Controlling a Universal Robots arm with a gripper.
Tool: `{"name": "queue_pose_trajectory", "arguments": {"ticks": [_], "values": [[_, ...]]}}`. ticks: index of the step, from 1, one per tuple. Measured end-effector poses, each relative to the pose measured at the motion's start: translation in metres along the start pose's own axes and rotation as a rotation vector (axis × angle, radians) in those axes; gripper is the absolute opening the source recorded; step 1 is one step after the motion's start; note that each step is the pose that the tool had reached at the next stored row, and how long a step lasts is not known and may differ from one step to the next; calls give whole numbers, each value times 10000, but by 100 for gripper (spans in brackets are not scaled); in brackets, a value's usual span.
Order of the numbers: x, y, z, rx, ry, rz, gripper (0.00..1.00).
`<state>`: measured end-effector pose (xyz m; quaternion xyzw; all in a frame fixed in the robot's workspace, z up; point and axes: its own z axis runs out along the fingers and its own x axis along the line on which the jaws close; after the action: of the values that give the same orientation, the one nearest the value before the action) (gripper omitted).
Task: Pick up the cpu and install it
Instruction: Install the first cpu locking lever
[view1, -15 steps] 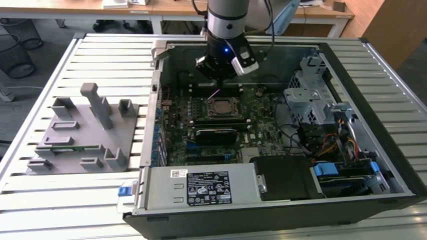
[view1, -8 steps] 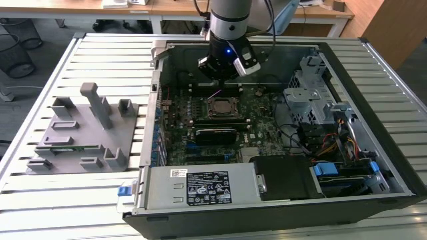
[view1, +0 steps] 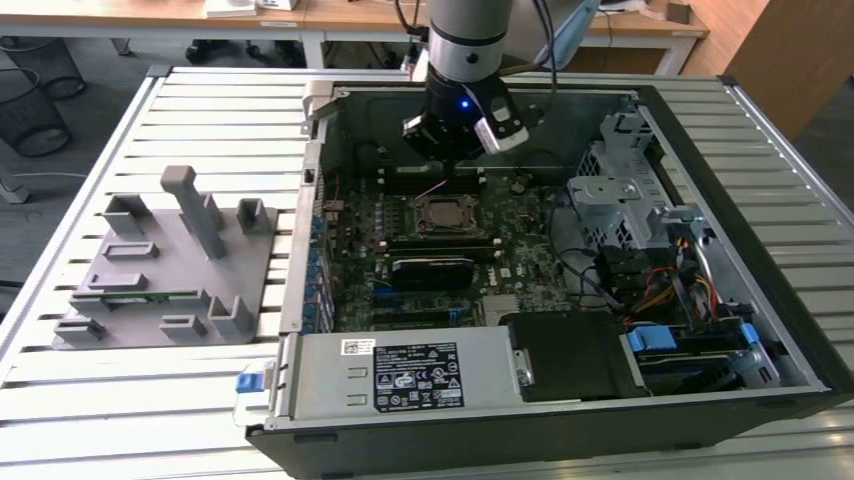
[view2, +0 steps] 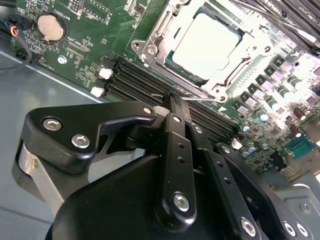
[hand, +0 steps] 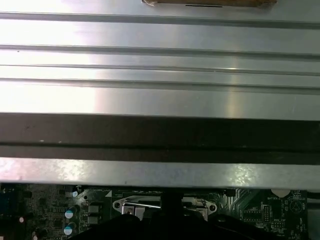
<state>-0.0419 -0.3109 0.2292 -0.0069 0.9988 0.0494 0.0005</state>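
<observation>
1. The cpu (view2: 209, 46) already lies in the socket (view2: 150, 50) on the motherboard (view2: 85, 30); in the second wrist view its pale metal top sits inside the metal frame, which looks open around it. You see the same socket in the exterior view, mid-board inside the computer case (view1: 787, 330).

2. Your pincer (view2: 176, 100) hangs above the memory slots (view2: 135, 80) just beside the socket. Its 2 fingers are pressed together and grip nothing; the tips are apart from the chip.

3. Risk 1, as a judgement: if the chip is not fully square in its seat, pressing on it could bend the contacts underneath. I cannot tell from these views whether it lies flat.

4. Risk 2: the closed tips are near the frame corner and the slot latches (view2: 104, 73); a sideways drift could catch either, or nudge the chip.

5. Risk 3: the arm reaches deep into the case, close to the far wall, so a wide swing could strike it.

6. Writing: a white sticker and a black label sit on the power supply (view1: 400, 375), and the board carries white print, but little can be made out beyond 'BATTERY' on the board. The grey fixture (view1: 160, 270) on the counter (view1: 747, 440) bears no lettering.
</observation>
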Motion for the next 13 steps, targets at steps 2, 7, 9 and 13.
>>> {"name": "queue_pose_trajectory", "arguments": {"ticks": [2,7,9,13], "values": [[-9,-2,15,1,0,0,11],[-32,-7,67,1,1,1,11],[-79,-14,125,0,6,1,11],[-97,-18,161,2,10,1,11]]}}
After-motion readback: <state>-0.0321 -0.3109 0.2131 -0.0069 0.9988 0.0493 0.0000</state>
